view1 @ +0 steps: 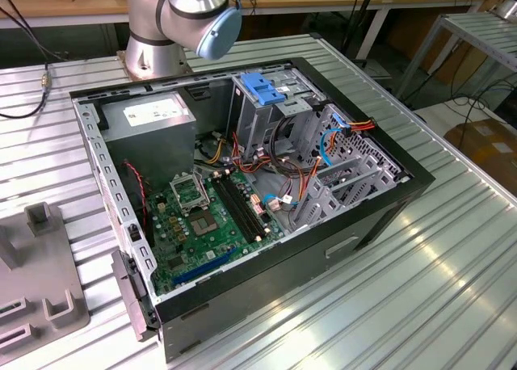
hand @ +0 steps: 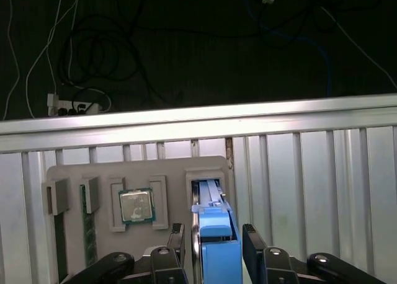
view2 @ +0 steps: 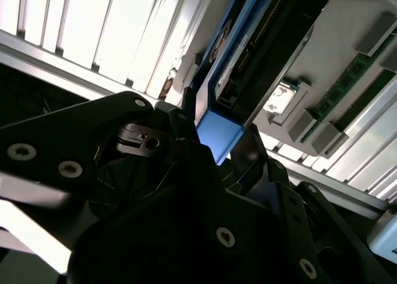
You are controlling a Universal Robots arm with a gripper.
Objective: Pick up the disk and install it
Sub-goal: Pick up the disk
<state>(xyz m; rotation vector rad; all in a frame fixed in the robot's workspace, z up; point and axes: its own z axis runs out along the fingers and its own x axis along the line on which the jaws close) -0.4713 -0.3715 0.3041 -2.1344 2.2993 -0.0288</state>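
Now | hand [hand: 213, 229] spread astride disk [hand: 218, 256], no grip | grey tray [hand: 167, 169] on ribbed tbl [hand: 298, 172] | dark floor [hand: 186, 23], cables [hand: 99, 61]

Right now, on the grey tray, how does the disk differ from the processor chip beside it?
The disk stands on edge in its slot; the chip lies flat in its recess. The disk is long with a blue frame; the chip is a small silver square with a green rim. The tool is at the disk, not the chip. Both sit in the grey tray.
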